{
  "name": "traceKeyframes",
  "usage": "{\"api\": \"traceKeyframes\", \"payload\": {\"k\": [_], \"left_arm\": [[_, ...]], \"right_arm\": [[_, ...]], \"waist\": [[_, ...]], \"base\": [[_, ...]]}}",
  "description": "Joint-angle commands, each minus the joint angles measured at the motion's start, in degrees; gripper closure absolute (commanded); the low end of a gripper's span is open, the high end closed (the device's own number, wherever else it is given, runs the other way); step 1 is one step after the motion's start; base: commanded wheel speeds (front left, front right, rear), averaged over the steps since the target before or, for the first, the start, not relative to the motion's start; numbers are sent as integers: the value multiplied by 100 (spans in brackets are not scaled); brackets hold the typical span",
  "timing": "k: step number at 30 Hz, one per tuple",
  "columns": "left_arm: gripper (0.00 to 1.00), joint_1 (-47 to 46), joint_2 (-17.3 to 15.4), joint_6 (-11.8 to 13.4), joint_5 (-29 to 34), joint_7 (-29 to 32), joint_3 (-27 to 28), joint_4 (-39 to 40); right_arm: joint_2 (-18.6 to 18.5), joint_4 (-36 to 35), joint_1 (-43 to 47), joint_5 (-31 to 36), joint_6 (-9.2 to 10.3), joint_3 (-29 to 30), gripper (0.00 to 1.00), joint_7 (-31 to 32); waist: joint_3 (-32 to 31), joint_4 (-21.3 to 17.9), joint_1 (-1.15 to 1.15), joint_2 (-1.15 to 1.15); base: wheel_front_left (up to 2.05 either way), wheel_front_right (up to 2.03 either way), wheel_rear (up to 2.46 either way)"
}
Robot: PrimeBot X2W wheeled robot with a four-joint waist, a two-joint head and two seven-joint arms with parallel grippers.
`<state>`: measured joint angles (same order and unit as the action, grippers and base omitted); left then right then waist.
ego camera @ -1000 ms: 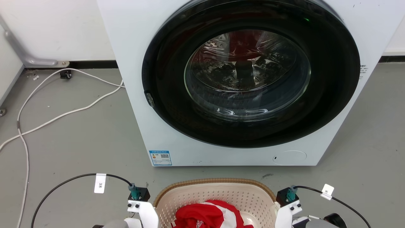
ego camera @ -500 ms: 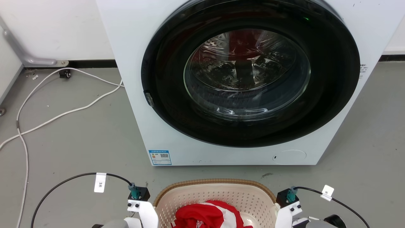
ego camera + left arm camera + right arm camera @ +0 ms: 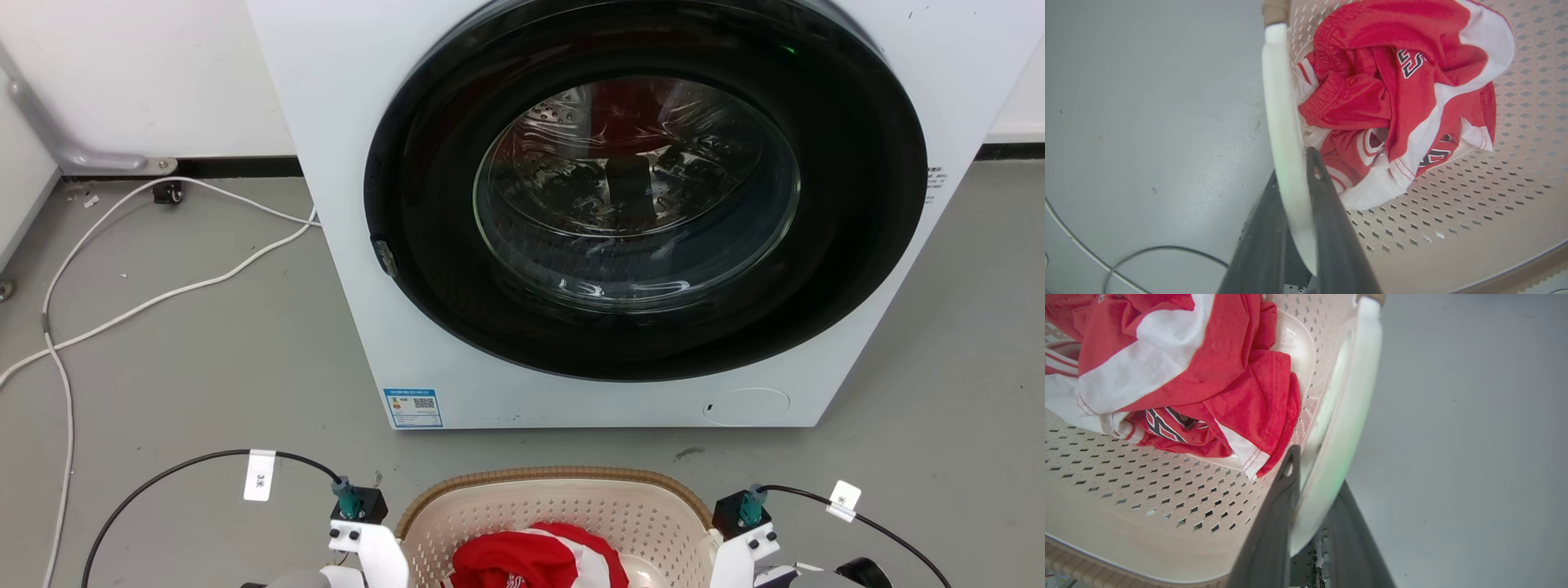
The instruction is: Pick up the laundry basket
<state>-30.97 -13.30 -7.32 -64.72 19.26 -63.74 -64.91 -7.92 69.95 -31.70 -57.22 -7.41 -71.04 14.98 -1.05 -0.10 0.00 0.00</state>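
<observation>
A cream-white perforated laundry basket [image 3: 555,498] with a brown woven-look rim sits at the bottom edge of the head view, directly in front of a white front-loading washing machine [image 3: 343,204] whose round dark-framed glass door [image 3: 645,188] is closed. The robot holds the basket from both sides. In the left wrist view, the left gripper [image 3: 1292,163] is clamped on the basket's white left handle [image 3: 1280,94], one dark finger on the outer face and the other on the inner face. In the right wrist view, the right gripper [image 3: 1319,465] is clamped the same way on the white right handle [image 3: 1349,412]. A crumpled red-and-white garment [image 3: 1404,81] with dark lettering lies on the basket's bottom, against the wall nearest the machine. The grey floor [image 3: 204,367] spreads out beyond both handles; whether the basket rests on it or hangs clear of it cannot be told. A white cable [image 3: 163,298] trails across the floor to the left of the machine, and a blue label [image 3: 413,407] is stuck near the machine's lower left corner.
</observation>
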Motion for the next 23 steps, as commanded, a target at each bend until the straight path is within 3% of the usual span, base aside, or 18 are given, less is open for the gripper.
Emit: {"api": "traceKeyframes", "payload": {"k": [1,23], "left_arm": [[100,-108,-41,-23,-4,-30,-23,-4],[100,-147,-71,-23,-353,-102,-401,-34]], "right_arm": [[-8,15,-50,-7,-14,-35,100,-18],[10,29,-53,-131,-14,-178,100,3]], "waist": [[-1,2,0,0],[24,2,0,0]], "base": [[0,0,0],[0,0,0]]}}
